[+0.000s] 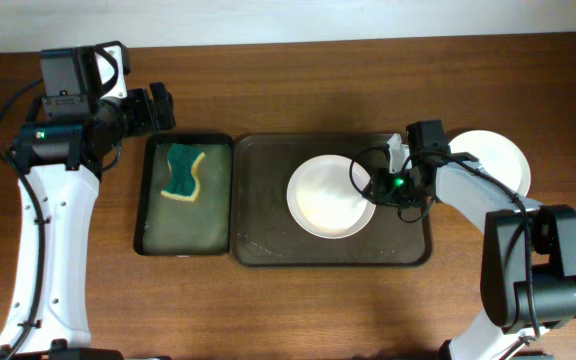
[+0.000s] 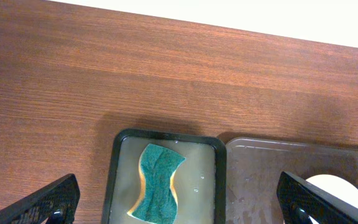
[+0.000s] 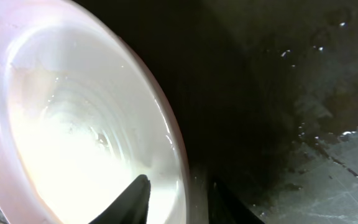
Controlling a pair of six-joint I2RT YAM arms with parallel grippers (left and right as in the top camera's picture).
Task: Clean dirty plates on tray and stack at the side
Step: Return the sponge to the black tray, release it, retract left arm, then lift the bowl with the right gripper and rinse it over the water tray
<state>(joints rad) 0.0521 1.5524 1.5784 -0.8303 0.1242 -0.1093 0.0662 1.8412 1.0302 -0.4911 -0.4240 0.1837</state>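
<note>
One white plate (image 1: 323, 195) lies in the dark-brown tray (image 1: 268, 200), at its middle. My right gripper (image 1: 373, 185) is at this plate's right rim. In the right wrist view one finger is inside the plate (image 3: 61, 124) and the other outside over the wet tray (image 3: 291, 93), so the gripper (image 3: 179, 199) is partly open around the rim. Another white plate (image 1: 498, 160) rests on the bare wood right of the tray, partly hidden by the right arm. My left gripper (image 1: 158, 108) is open and empty, above the table behind the narrow tray.
A narrow dark-green tray (image 1: 218, 200) left of the brown tray holds a green and yellow sponge (image 1: 183, 172) in shallow water. The sponge (image 2: 159, 183) also shows in the left wrist view, between the open fingers (image 2: 179, 208). Bare wood lies all around.
</note>
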